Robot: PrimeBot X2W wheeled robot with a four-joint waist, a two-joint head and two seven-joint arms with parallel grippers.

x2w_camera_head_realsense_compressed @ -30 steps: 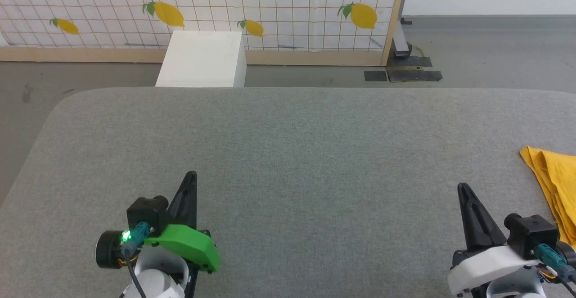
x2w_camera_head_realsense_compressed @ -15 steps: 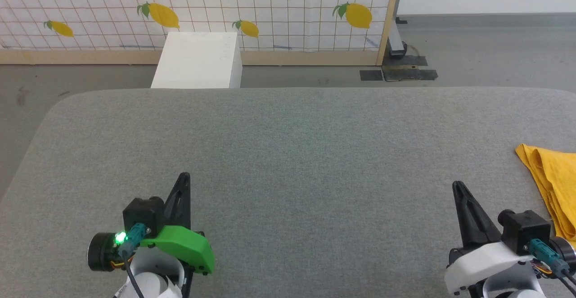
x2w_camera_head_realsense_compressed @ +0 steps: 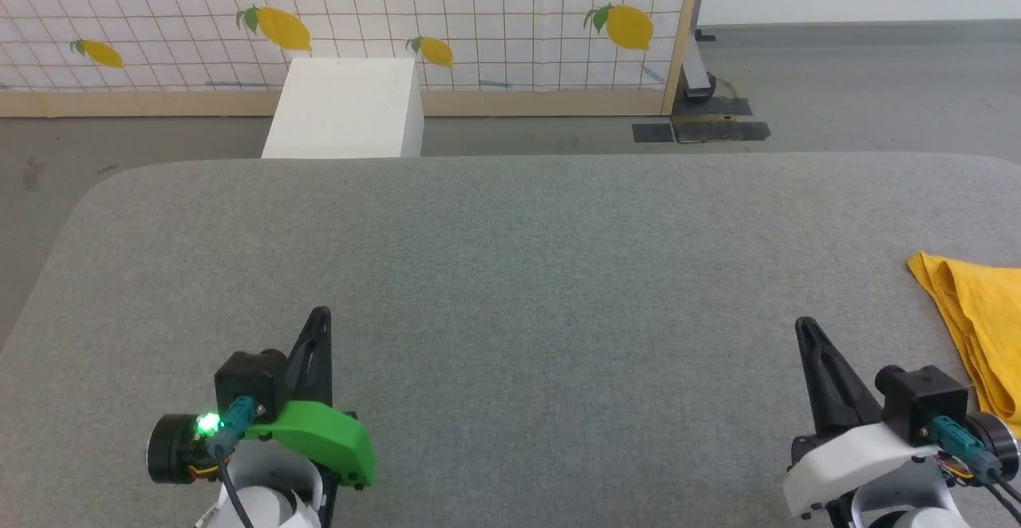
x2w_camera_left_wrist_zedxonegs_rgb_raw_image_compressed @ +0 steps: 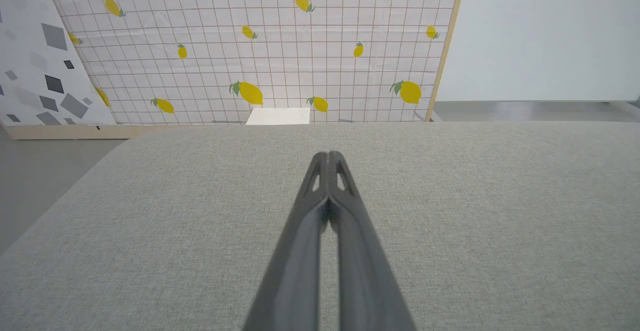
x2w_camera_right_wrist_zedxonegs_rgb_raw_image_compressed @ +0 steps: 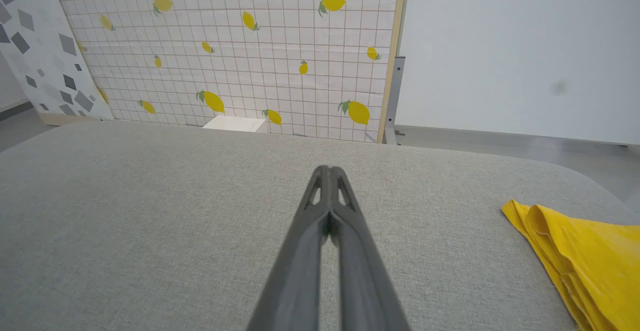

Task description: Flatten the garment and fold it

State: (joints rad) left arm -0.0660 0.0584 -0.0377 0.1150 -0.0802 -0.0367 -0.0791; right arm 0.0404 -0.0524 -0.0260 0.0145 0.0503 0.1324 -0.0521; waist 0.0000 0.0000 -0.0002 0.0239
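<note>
Looking down from the head view, we see a grey fabric tabletop (x2w_camera_head_realsense_compressed: 518, 273) with rounded far corners. The left pincer (x2w_camera_head_realsense_compressed: 321, 314) is at lower left on a green-shelled wrist, fingers together and holding nothing, tip pointing up the view. The right pincer (x2w_camera_head_realsense_compressed: 804, 325) is at lower right on a white-shelled wrist, fingers together and empty too. The garment (x2w_camera_head_realsense_compressed: 969, 313), plain yellow on the faces we see, lies bunched at the tabletop's right edge and is cut off by the frame. It is near the right pincer but apart from it. Beyond the far edge a white box (x2w_camera_head_realsense_compressed: 343, 109) stands on the grey floor (x2w_camera_head_realsense_compressed: 861, 89), in front of a gridded lemon-print panel (x2w_camera_head_realsense_compressed: 478, 17).

Left wrist view: the left pincer (x2w_camera_left_wrist_zedxonegs_rgb_raw_image_compressed: 327, 156) has its tips pressed together, with nothing gripped, over bare tabletop (x2w_camera_left_wrist_zedxonegs_rgb_raw_image_compressed: 475, 211). It does not touch the surface. The white box (x2w_camera_left_wrist_zedxonegs_rgb_raw_image_compressed: 278, 116) peeks over the far edge, with the lemon-print panel (x2w_camera_left_wrist_zedxonegs_rgb_raw_image_compressed: 300, 46) behind it.

Right wrist view: the right pincer (x2w_camera_right_wrist_zedxonegs_rgb_raw_image_compressed: 327, 170) has its tips meeting, empty, over the tabletop (x2w_camera_right_wrist_zedxonegs_rgb_raw_image_compressed: 150, 211). The garment (x2w_camera_right_wrist_zedxonegs_rgb_raw_image_compressed: 585, 256) sits at lower right in layered yellow folds, with one pointed corner toward the pincer and not touching it. A white wall (x2w_camera_right_wrist_zedxonegs_rgb_raw_image_compressed: 515, 46) stands to the right of the lemon-print panel (x2w_camera_right_wrist_zedxonegs_rgb_raw_image_compressed: 250, 46).
</note>
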